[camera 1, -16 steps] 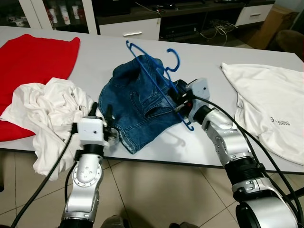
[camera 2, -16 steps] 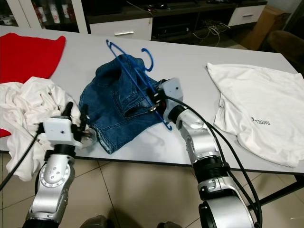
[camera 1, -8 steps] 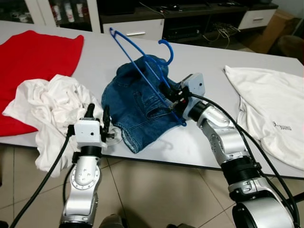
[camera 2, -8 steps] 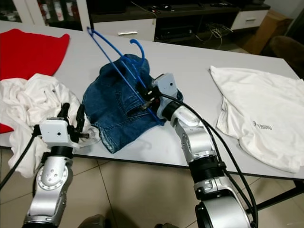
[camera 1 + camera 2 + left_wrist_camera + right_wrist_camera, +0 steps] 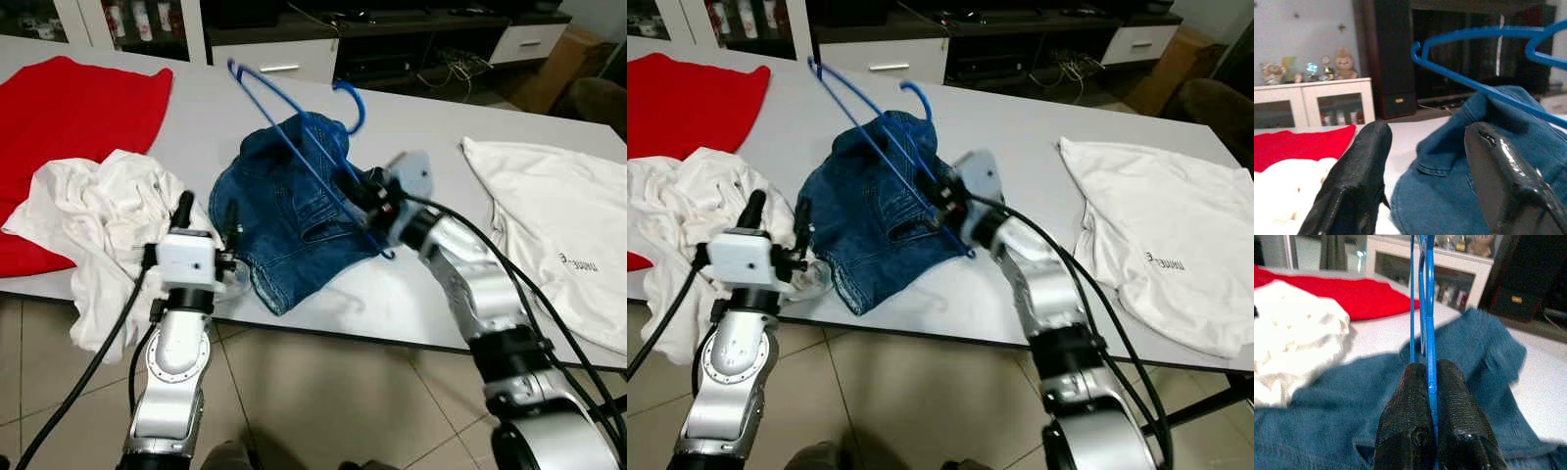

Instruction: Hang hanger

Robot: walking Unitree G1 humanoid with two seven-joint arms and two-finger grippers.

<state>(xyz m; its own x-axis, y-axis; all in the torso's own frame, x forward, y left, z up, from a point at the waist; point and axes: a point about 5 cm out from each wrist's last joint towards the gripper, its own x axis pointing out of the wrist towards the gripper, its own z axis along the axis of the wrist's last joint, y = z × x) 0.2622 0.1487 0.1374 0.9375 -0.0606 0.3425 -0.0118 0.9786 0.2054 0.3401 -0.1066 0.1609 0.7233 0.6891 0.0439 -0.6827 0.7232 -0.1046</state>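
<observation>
A blue plastic hanger (image 5: 294,117) rises tilted above a pair of blue denim shorts (image 5: 284,211) on the grey table (image 5: 421,127). My right gripper (image 5: 364,201) is shut on one of the hanger's sloping arms; in the right wrist view the fingers (image 5: 1405,426) clamp the blue bar (image 5: 1428,333). The hanger's hook (image 5: 350,98) points up and away. My left gripper (image 5: 206,217) stands open at the table's front edge, just left of the shorts, nothing between its fingers (image 5: 1352,186). The shorts (image 5: 1459,166) and hanger (image 5: 1474,44) lie ahead of it.
A crumpled white garment (image 5: 98,211) lies by my left gripper, a red cloth (image 5: 73,108) behind it. A white T-shirt (image 5: 549,225) covers the table's right side. Cabinets (image 5: 265,49) stand behind the table. Tiled floor (image 5: 323,392) lies below.
My right gripper has risen slightly with the hanger, which stays raised and tilted. The left gripper has risen slightly too.
</observation>
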